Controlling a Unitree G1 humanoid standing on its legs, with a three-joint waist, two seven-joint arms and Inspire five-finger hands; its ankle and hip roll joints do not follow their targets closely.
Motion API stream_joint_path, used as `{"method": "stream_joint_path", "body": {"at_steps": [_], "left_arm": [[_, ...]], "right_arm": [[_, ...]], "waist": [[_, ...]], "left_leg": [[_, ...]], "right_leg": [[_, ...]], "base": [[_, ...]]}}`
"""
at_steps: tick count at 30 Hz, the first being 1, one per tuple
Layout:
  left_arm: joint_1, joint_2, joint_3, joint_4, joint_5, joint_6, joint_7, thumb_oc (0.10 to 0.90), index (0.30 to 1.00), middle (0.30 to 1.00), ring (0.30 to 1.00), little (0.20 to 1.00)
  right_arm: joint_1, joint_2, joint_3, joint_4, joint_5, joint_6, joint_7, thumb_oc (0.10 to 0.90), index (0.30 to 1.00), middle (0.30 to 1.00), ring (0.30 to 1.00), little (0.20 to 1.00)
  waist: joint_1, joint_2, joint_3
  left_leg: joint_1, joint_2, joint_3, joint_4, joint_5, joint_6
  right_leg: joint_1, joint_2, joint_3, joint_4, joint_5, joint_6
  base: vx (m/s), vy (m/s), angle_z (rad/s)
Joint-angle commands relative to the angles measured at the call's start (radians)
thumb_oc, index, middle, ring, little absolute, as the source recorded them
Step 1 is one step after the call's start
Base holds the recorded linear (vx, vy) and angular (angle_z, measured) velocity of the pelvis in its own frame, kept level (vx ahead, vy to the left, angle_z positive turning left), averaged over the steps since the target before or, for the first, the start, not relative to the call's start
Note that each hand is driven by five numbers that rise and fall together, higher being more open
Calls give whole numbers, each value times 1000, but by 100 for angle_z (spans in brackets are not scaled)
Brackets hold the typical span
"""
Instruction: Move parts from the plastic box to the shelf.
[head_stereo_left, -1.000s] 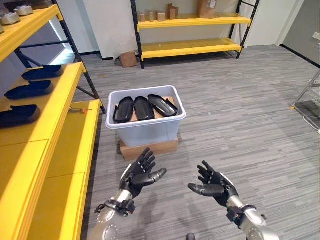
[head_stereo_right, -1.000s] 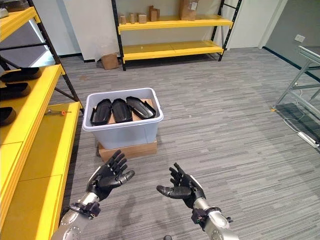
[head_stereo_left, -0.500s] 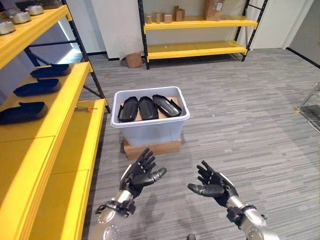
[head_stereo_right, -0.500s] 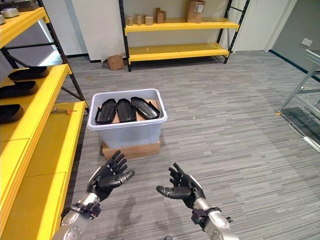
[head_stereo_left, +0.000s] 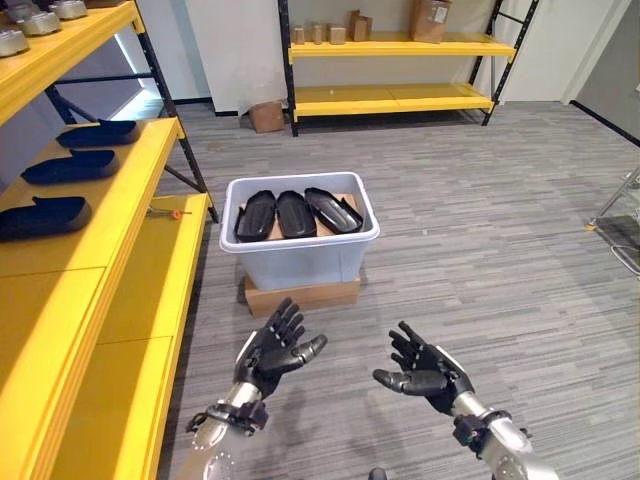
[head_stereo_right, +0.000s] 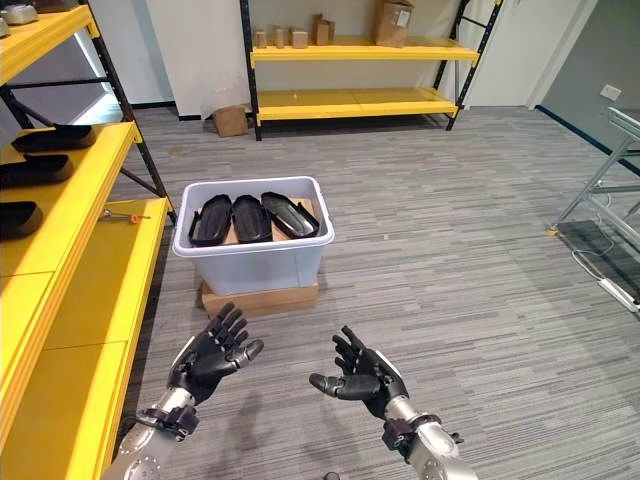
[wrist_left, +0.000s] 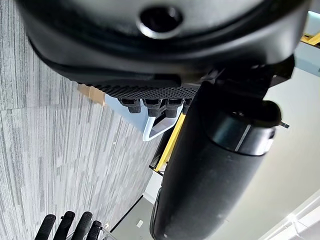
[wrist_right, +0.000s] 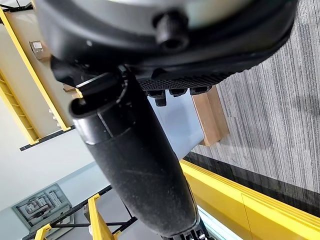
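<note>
Two dark robot hands hang low over the grey striped carpet floor (head_stereo_left: 480, 250), both empty with fingers spread wide. The left hand (head_stereo_left: 268, 352) has its palm turned inward and its fingers pointing up and ahead; the right hand (head_stereo_left: 424, 368) is beside it, apart from it, palm turned inward with the thumb reaching toward the left hand.

Just ahead of the left hand, a little toward the right hand, stands the pale translucent plastic box (head_stereo_left: 300, 258), resting on a flat brown cardboard base (head_stereo_left: 302, 295). Inside the box lie three long black moulded parts (head_stereo_left: 290, 213) side by side, leaning against each other on a brown cardboard liner.

Out to the left of the left hand runs the yellow metal shelf with black uprights (head_stereo_left: 120, 250). On its middle level, ahead of the hand, three more dark elongated parts (head_stereo_left: 40, 215) lie in a row. On the lower level, near the box, lies a small tool with an orange handle (head_stereo_left: 168, 212).

Far beyond both hands, against the wall, stands a second yellow shelf (head_stereo_left: 395, 45) carrying small brown cardboard boxes (head_stereo_left: 428, 18), with another brown cardboard box (head_stereo_left: 266, 117) on the floor beside it.
</note>
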Motion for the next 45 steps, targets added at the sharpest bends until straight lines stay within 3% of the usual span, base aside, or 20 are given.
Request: {"method": "stream_joint_path", "body": {"at_steps": [1,4,6,7,9,10,13,14,19,22,25,26,30,34,35,37,38,42,44,45], "left_arm": [[-112,18,10,-14,-25,-67,-26,900,1000,1000,1000,1000],[-121,23,13,2,-23,-54,-47,900,1000,1000,1000,1000],[-128,28,4,17,2,-60,-71,900,1000,1000,1000,1000],[-134,30,-6,33,3,-72,-71,900,1000,1000,1000,1000],[-145,31,-9,48,0,-72,-74,900,1000,1000,1000,1000],[-154,31,-13,54,0,-68,-76,900,1000,1000,1000,1000],[-159,34,-17,51,-4,-61,-75,900,1000,1000,1000,1000],[-161,38,-23,25,11,-43,-81,900,1000,1000,1000,1000],[-139,39,-39,-11,17,-24,-107,900,1000,1000,1000,1000],[-141,28,-49,-4,-10,-17,-141,900,1000,1000,1000,1000],[-124,15,-70,-17,-31,-17,-201,900,1000,1000,1000,1000],[-124,15,-70,-17,-31,-17,-201,900,1000,1000,1000,1000],[-111,-6,-63,-35,-61,-13,-182,900,1000,1000,1000,1000],[-98,-17,-59,-39,-51,-11,-184,900,1000,1000,1000,1000],[-96,-22,-58,-44,-47,-8,-172,900,1000,1000,1000,1000],[-96,-25,-54,-40,-42,-5,-154,900,1000,1000,1000,1000],[-98,-23,-50,-17,-45,-5,-155,900,1000,1000,1000,1000],[-83,-17,-52,2,-36,-12,-169,900,1000,1000,1000,1000],[-74,-9,-59,10,-32,-26,-173,900,1000,1000,1000,1000],[-65,-1,-59,18,-52,-49,-184,900,1000,1000,1000,1000]], "right_arm": [[-94,8,-27,-70,38,-73,44,900,1000,1000,1000,1000],[-100,6,-30,-70,30,-81,37,900,1000,1000,1000,1000],[-111,6,-32,-66,42,-101,31,900,1000,1000,1000,1000],[-116,11,-33,-66,63,-119,40,900,1000,1000,1000,1000],[-108,11,-36,-70,64,-132,47,900,1000,1000,1000,1000],[-100,8,-37,-80,63,-136,45,900,1000,1000,1000,1000],[-94,10,-40,-87,56,-136,40,900,1000,1000,1000,1000],[-100,10,-55,-82,48,-142,25,900,1000,1000,1000,1000],[-88,16,-68,-84,64,-151,2,900,1000,1000,1000,1000],[-77,8,-83,-75,55,-158,-14,900,1000,1000,1000,1000],[-76,4,-85,-50,30,-179,-16,900,1000,1000,1000,1000],[-75,4,-85,-50,30,-179,-16,900,1000,1000,1000,1000],[-69,-21,-99,-24,25,-178,-18,900,1000,1000,1000,1000],[-61,-33,-139,-19,5,-181,-22,900,1000,1000,1000,1000],[-52,-37,-147,-19,-6,-189,-23,900,1000,1000,1000,1000],[-43,-40,-154,-17,-11,-197,-27,900,1000,1000,1000,1000],[-28,-39,-167,-13,2,-211,-14,900,1000,1000,1000,1000],[-20,-38,-176,-41,-3,-199,-3,900,1000,1000,1000,1000],[-10,-44,-176,-61,-5,-191,-3,900,1000,1000,1000,1000],[4,-74,-184,-76,9,-178,6,900,1000,1000,1000,1000]], "waist": [[-2,-20,-16],[-3,-20,-6],[-3,-22,17],[-6,-19,39],[-23,-20,52],[-39,-24,58],[-47,-30,59],[-56,-48,74],[-76,-59,92],[-87,-61,82],[-97,-55,55],[-97,-55,55],[-100,-38,23],[-108,-22,7],[-111,-23,12],[-113,-28,19],[-111,-33,34],[-109,-34,47],[-108,-29,49],[-97,-20,65]], "left_leg": [[12,-19,6,7,-96,29],[-2,-23,8,27,-102,47],[-24,-25,12,52,-107,73],[-32,-24,14,65,-113,88],[-27,-28,-2,70,-122,90],[-19,-34,-13,74,-129,88],[-12,-41,-19,73,-133,85],[15,-57,-24,70,-150,78],[73,-81,-79,68,-185,84],[75,-89,-99,83,-200,89],[85,-75,-73,109,-223,84],[85,-75,-73,109,-224,84],[76,-60,-79,217,-255,58],[36,-41,-85,435,-166,21],[-10,-32,-67,612,-100,-3],[-77,-13,-54,730,-74,-8],[-184,12,-51,786,-63,10],[-222,3,-46,649,-95,37],[-222,3,-43,508,-74,28],[-267,4,-68,308,0,-8]], "right_leg": [[-2,-59,13,110,-97,86],[-27,-67,24,170,-110,92],[-86,-83,30,297,-77,110],[-150,-88,37,426,-35,117],[-201,-60,73,467,-10,123],[-223,-30,96,447,-9,125],[-233,-14,101,404,-10,125],[-259,1,79,283,27,124],[-319,23,117,185,114,142],[-300,30,135,159,94,123],[-264,29,133,151,46,89],[-264,29,133,151,46,89],[-194,46,156,157,-24,32],[-170,71,160,184,-82,-15],[-160,75,152,197,-99,-41],[-147,77,155,206,-110,-56],[-113,83,183,214,-125,-67],[-92,84,217,225,-144,-55],[-81,93,220,218,-151,-49],[-35,110,246,181,-159,-39]], "base": [[-2,96,1],[-21,106,2],[-64,94,5],[-41,84,10],[60,31,16],[99,-7,37],[170,-65,47],[208,-94,18],[320,-142,16],[333,-158,50],[325,-194,42],[281,-166,20],[412,-228,-16],[302,-228,-26],[177,-187,-6],[192,-183,5],[188,-120,14],[158,0,-14],[183,87,-23],[224,115,-6]]}}
